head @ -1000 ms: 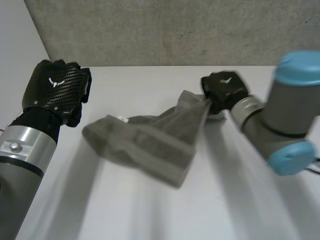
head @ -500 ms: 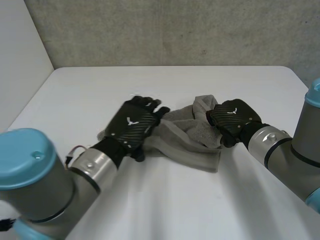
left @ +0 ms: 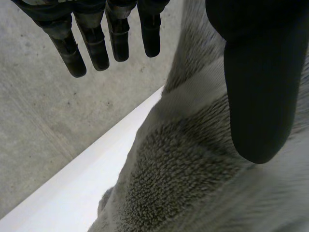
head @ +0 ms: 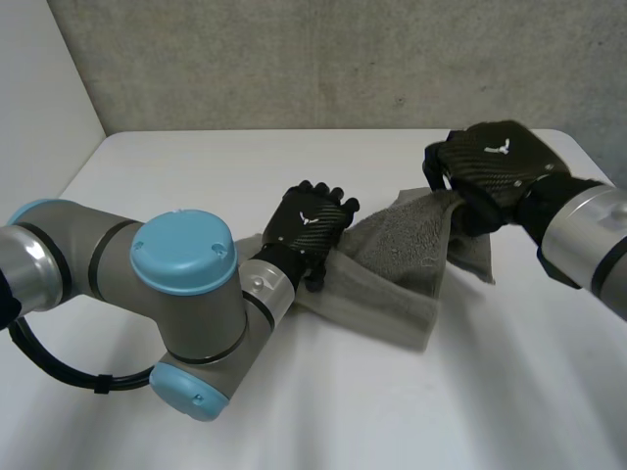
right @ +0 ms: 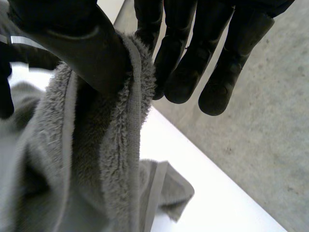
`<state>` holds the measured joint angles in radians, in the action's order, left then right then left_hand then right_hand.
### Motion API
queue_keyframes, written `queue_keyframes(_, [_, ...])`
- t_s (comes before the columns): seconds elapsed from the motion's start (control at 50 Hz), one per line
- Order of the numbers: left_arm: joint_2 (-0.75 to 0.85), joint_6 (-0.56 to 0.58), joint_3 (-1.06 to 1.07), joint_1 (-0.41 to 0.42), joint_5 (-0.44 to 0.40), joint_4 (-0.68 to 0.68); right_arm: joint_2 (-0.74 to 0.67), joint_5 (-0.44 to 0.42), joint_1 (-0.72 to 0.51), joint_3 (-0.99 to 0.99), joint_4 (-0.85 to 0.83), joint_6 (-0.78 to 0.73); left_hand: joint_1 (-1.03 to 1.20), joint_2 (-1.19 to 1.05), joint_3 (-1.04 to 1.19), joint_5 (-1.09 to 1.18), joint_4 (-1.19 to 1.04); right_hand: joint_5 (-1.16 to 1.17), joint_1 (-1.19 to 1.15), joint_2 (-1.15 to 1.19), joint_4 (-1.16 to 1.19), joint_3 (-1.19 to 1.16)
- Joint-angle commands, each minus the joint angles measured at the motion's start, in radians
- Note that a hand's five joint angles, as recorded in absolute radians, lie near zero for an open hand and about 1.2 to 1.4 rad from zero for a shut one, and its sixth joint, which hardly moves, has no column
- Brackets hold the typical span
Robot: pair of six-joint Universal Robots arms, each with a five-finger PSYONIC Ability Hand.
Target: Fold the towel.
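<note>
A: Where's the towel?
B: Grey, bunched mid worktop, one end raised off it.
A: And the right robot hand?
B: Pinching that raised edge between thumb and fingers, clear in its wrist view.
A: The left robot hand?
B: Hovers above the towel's other end, fingers straight, gripping nothing, thumb over the cloth.

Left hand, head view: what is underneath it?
The grey fleecy towel lies under the black left hand, whose straight fingers reach past its edge over the white table. The palm hovers above it; the table below is hidden.
</note>
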<state>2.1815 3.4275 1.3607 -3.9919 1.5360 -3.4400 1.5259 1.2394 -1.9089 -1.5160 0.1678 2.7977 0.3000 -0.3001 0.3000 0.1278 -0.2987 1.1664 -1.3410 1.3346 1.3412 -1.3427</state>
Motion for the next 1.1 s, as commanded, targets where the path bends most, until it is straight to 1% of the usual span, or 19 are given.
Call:
queue_keyframes(0.02, [0.052, -0.013, -0.031, -0.001, -0.004, -0.004, 0.025, -0.072, 0.027, -0.003, 0.006, 0.039, 0.072, -0.072, 0.072, 0.07, -0.073, 0.055, -0.055, 0.062, 0.055, -0.054])
queue_keyframes(0.1, [0.093, -0.013, -0.055, 0.0, -0.011, 0.004, 0.027, -0.071, 0.025, -0.004, 0.007, 0.039, 0.212, -0.212, 0.212, 0.21, -0.214, 0.055, -0.055, 0.062, 0.055, -0.054])
queue_keyframes(0.12, [0.099, -0.013, -0.055, 0.002, -0.011, 0.004, 0.025, -0.071, 0.027, -0.003, 0.007, 0.039, 0.367, -0.367, 0.367, 0.365, -0.368, 0.055, -0.055, 0.062, 0.055, -0.054])
queue_keyframes(0.14, [0.1, -0.013, -0.055, 0.002, -0.011, 0.004, 0.025, -0.069, 0.027, -0.001, 0.007, 0.039, 0.369, -0.368, 0.369, 0.366, -0.37, 0.055, -0.055, 0.062, 0.055, -0.054])
queue_keyframes(0.16, [0.1, -0.013, -0.054, 0.003, -0.008, 0.004, 0.025, -0.069, 0.027, -0.001, 0.007, 0.039, 0.56, -0.56, 0.56, 0.558, -0.562, 0.055, -0.055, 0.062, 0.055, -0.054])
queue_keyframes(0.18, [0.1, -0.013, -0.054, 0.004, -0.008, 0.004, 0.025, -0.067, 0.028, 0.002, 0.006, 0.037, 0.562, -0.562, 0.562, 0.56, -0.564, 0.055, -0.055, 0.062, 0.055, -0.054])
queue_keyframes(0.22, [0.087, -0.013, -0.043, 0.004, 0.006, 0.001, 0.023, -0.067, 0.039, 0.002, 0.004, 0.037, 0.788, -0.787, 0.788, 0.785, -0.789, 0.055, -0.055, 0.062, 0.055, -0.054])
queue_keyframes(0.36, [-0.035, -0.016, 0.02, -0.036, 0.084, -0.007, -0.035, -0.072, 0.146, 0.03, 0.002, 0.029, 0.827, -0.826, 0.827, 0.824, -0.828, 0.055, -0.055, 0.062, 0.055, -0.054])
queue_keyframes(0.42, [-0.119, -0.016, 0.082, -0.1, 0.119, -0.022, -0.056, -0.071, 0.154, 0.039, 0.002, 0.028, 0.818, -0.818, 0.818, 0.816, -0.819, 0.055, -0.055, 0.062, 0.055, -0.054])
queue_keyframes(0.52, [-0.216, -0.013, 0.176, -0.19, 0.116, -0.059, -0.095, -0.069, 0.157, 0.057, 0.006, 0.025, 0.818, -0.818, 0.818, 0.815, -0.819, 0.055, -0.055, 0.062, 0.055, -0.054])
queue_keyframes(0.56, [-0.242, -0.011, 0.231, -0.258, 0.113, -0.087, -0.102, -0.069, 0.157, 0.057, 0.006, 0.026, 0.803, -0.803, 0.803, 0.801, -0.805, 0.055, -0.055, 0.062, 0.055, -0.054])
queue_keyframes(0.62, [-0.249, -0.013, 0.253, -0.296, 0.108, -0.094, -0.112, -0.071, 0.156, 0.057, 0.004, 0.028, 0.756, -0.756, 0.756, 0.754, -0.757, 0.055, -0.055, 0.062, 0.055, -0.054])
queue_keyframes(0.66, [-0.249, -0.013, 0.293, -0.352, 0.072, -0.1, -0.118, -0.071, 0.156, 0.054, 0.002, 0.028, 0.555, -0.555, 0.555, 0.552, -0.556, 0.055, -0.055, 0.062, 0.055, -0.054])
queue_keyframes(0.72, [-0.246, -0.016, 0.32, -0.401, 0.014, -0.104, -0.136, -0.072, 0.146, 0.048, 0.001, 0.031, 0.41, -0.41, 0.41, 0.408, -0.412, 0.055, -0.055, 0.062, 0.055, -0.054])
queue_keyframes(0.78, [-0.239, -0.019, 0.33, -0.426, -0.016, -0.111, -0.165, -0.072, 0.14, 0.04, -0.001, 0.039, 0.374, -0.374, 0.374, 0.372, -0.376, 0.055, -0.055, 0.062, 0.055, -0.054])
queue_keyframes(0.88, [-0.198, -0.019, 0.342, -0.524, -0.051, -0.159, -0.21, -0.071, 0.131, 0.028, -0.002, 0.058, 0.298, -0.298, 0.298, 0.296, -0.3, 0.055, -0.055, 0.062, 0.055, -0.054])
queue_keyframes(0.94, [-0.195, -0.017, 0.35, -0.543, -0.054, -0.159, -0.24, -0.072, 0.129, 0.019, -0.004, 0.081, 0.263, -0.263, 0.263, 0.261, -0.264, 0.055, -0.055, 0.062, 0.055, -0.054])
queue_keyframes(1.04, [-0.251, -0.008, 0.44, -0.547, -0.098, -0.154, -0.269, -0.071, 0.102, 0.01, -0.02, 0.094, -0.063, 0.063, -0.063, -0.065, 0.061, 0.055, -0.055, 0.062, 0.055, -0.054])
queue_keyframes(1.1, [-0.292, -0.01, 0.469, -0.547, -0.123, -0.154, -0.27, -0.066, 0.091, 0.004, -0.034, 0.1, -0.072, 0.072, -0.072, -0.074, 0.07, 0.055, -0.055, 0.062, 0.055, -0.054])
